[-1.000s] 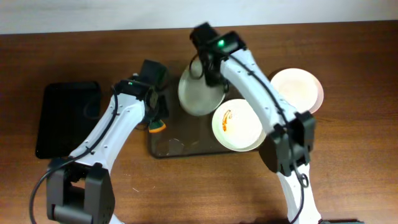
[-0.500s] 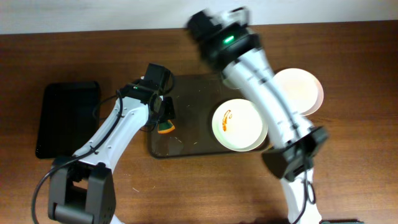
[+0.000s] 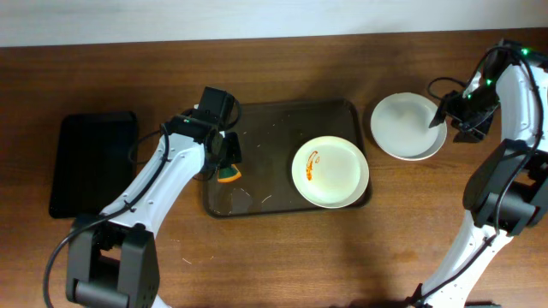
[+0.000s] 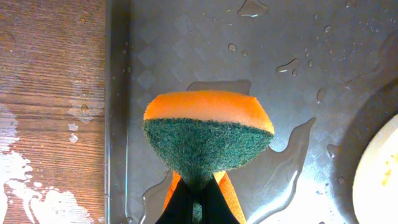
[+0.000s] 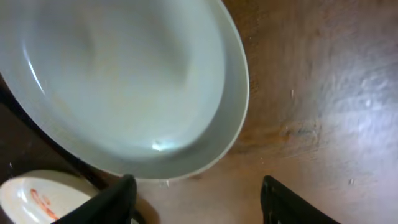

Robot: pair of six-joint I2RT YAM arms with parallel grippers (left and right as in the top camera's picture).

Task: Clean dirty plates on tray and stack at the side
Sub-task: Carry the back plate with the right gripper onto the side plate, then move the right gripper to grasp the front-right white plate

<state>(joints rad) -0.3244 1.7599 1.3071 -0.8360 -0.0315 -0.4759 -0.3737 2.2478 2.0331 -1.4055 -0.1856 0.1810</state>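
1. The right gripper (image 3: 442, 120) has swung from over the middle of the tray (image 3: 265, 137) to the table right of it, and its jaws now stand apart.
2. The plate (image 3: 402, 127) it carried now lies there, released.
3. The left gripper (image 3: 227, 164) moved its sponge (image 3: 228, 175) slightly right.

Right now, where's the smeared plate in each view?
Overhead: smeared plate right of centre, on the right half of the tray.
Left wrist: only a pale sliver of it at the lower right edge.
Right wrist: bottom-left corner, smear showing.
Shared landmark: the dark tray under it, a wet surface in left wrist and apparently the dark strip in right wrist.
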